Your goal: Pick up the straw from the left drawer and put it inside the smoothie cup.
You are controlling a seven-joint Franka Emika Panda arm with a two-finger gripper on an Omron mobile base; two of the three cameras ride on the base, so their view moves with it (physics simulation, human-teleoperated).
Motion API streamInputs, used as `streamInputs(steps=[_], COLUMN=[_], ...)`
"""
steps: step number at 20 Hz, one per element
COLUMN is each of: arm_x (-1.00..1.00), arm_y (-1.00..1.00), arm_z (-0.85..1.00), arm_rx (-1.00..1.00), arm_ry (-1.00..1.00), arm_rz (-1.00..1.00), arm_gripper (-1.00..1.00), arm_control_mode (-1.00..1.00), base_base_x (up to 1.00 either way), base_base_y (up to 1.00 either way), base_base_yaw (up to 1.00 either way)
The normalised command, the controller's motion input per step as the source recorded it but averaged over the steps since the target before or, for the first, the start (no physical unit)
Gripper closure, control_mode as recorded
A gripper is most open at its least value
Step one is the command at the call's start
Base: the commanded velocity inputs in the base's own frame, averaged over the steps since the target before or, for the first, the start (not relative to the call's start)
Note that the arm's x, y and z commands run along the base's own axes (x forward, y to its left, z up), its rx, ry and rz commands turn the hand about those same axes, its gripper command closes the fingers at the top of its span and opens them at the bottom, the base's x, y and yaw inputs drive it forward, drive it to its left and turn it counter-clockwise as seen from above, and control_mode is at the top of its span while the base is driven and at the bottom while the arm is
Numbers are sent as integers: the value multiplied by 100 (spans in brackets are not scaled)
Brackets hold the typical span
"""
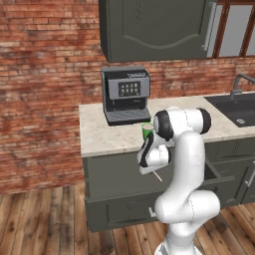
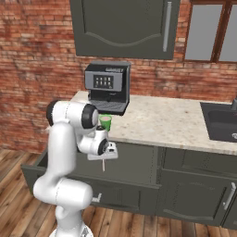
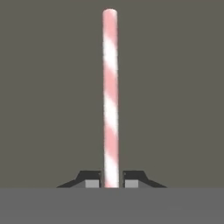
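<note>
Risk: straw [image 3: 110,96] is pinched at one end only, so it could pivot or slip between the fingers [image 3: 92,178] during the lift, then miss the narrow smoothie cup [image 1: 147,130] on the surface [image 1: 107,137]. Fingers closed tight on the straw (pink-white, hanging below the hand), held over the left drawer [image 2: 34,171].

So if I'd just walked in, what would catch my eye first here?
Probably the white arm rearing up before the dark cabinets, its jaws shut on a pink-and-white striped straw. Next, the bright green smoothie cup on the pale counter, beside the black coffee machine against the brick wall.
</note>
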Motion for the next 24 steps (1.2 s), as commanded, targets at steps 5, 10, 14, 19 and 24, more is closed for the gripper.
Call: streamInputs(steps=[5,10,14,19,24], arm_x=[-21,-11,-8,-5,-1], arm_y=[-13,-2,-1,-12,-15], arm_z=[98,99,92,88,76], arm_rx=[2,3,9,21,26], arm_ry=[-19,-22,-30,-31,-31], arm_rz=[11,13,18,18,19], arm_gripper=[100,100,100,100,100], arm_control_mode=[-100,-100,-100,-100,-100], base_base_x=[0,0,0,0,0], base_base_y=[0,0,0,0,0], base_base_yaw=[0,0,0,0,0])
